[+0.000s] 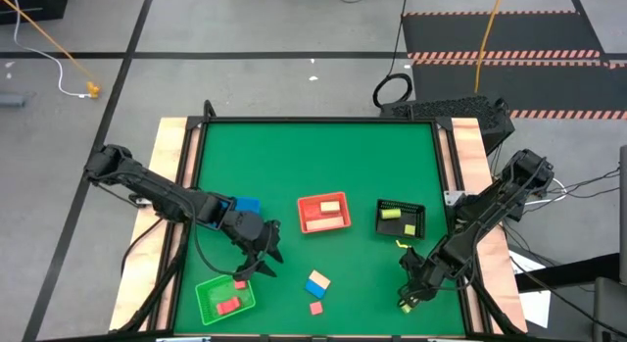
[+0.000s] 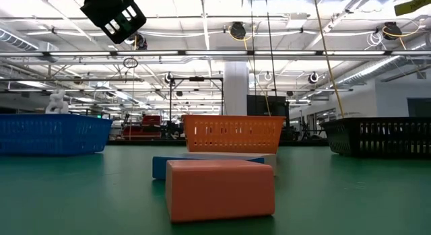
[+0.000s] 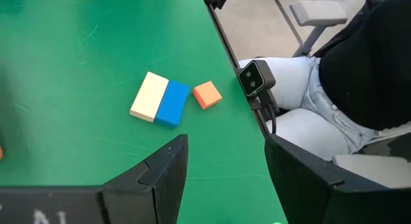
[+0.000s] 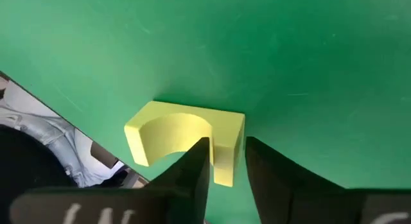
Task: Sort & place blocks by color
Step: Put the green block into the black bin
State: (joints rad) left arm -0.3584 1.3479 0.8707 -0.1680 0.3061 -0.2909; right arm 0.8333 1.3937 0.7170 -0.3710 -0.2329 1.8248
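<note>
My right gripper (image 1: 411, 291) is near the table's near right corner, partly open around a yellow-green arch-shaped block (image 4: 183, 137). My left gripper (image 1: 263, 254) is open and empty, above the table just beyond the green tray (image 1: 204, 305), which holds red blocks (image 1: 228, 305). A tan block and a blue block (image 1: 316, 282) lie side by side on the table, with a small red cube (image 1: 315, 308) nearer the front edge. They also show in the left wrist view (image 3: 159, 99) ahead of my left gripper (image 3: 225, 185). My right gripper has one leg of the arch-shaped block (image 4: 229, 153) between its two fingers, at the block's end. The fingers (image 4: 192, 169) come from above, pointing down. The arch's hollow faces the gripper. Whether the block is clear of the table I cannot tell.
A red tray (image 1: 345, 222) with two tan blocks stands mid-table. A black tray (image 1: 419, 224) holds a yellow-green block. A blue tray (image 1: 247, 204) lies partly under my left arm. A seated person (image 3: 334, 89) is at the near edge.
</note>
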